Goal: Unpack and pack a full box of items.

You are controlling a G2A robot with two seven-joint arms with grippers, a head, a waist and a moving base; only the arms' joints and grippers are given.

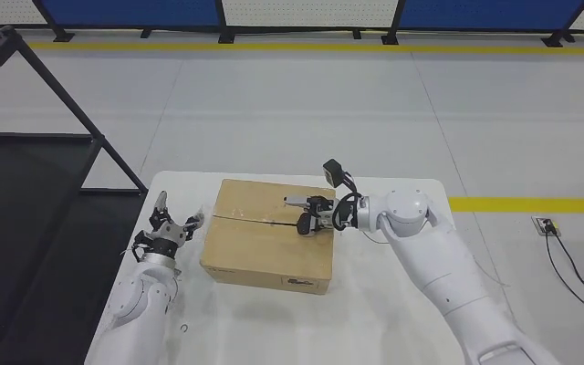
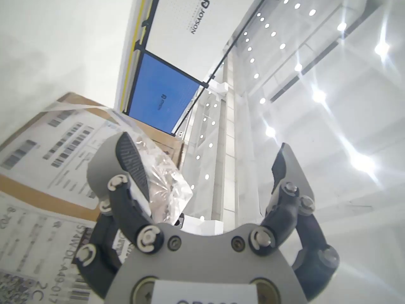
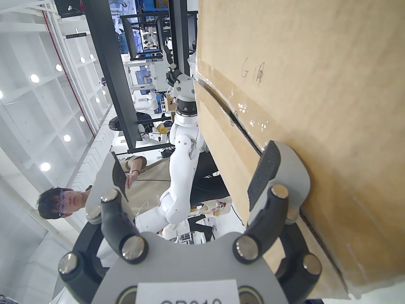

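Closed cardboard box (image 1: pixel 266 246) on the table (image 1: pixel 383 301), taped seam (image 1: pixel 255 219) running left to right. Over its right end, right gripper (image 1: pixel 302 213) spread wide, empty, one finger (image 3: pixel 284 172) against the lid (image 3: pixel 316 48) beside the seam. Left of the box, left gripper (image 1: pixel 176 212) wide open and empty. From the left wrist: printed labels (image 2: pixel 63 147) on the box's side, crumpled clear film (image 2: pixel 164 172) by one finger. From the right wrist: handwriting (image 3: pixel 253 71) on the lid.

Bench (image 1: pixel 370 306) is viewed from overhead. Left wrist view is aimed upward, right along the box (image 1: pixel 265 242) top, both close. Box is shared by all.
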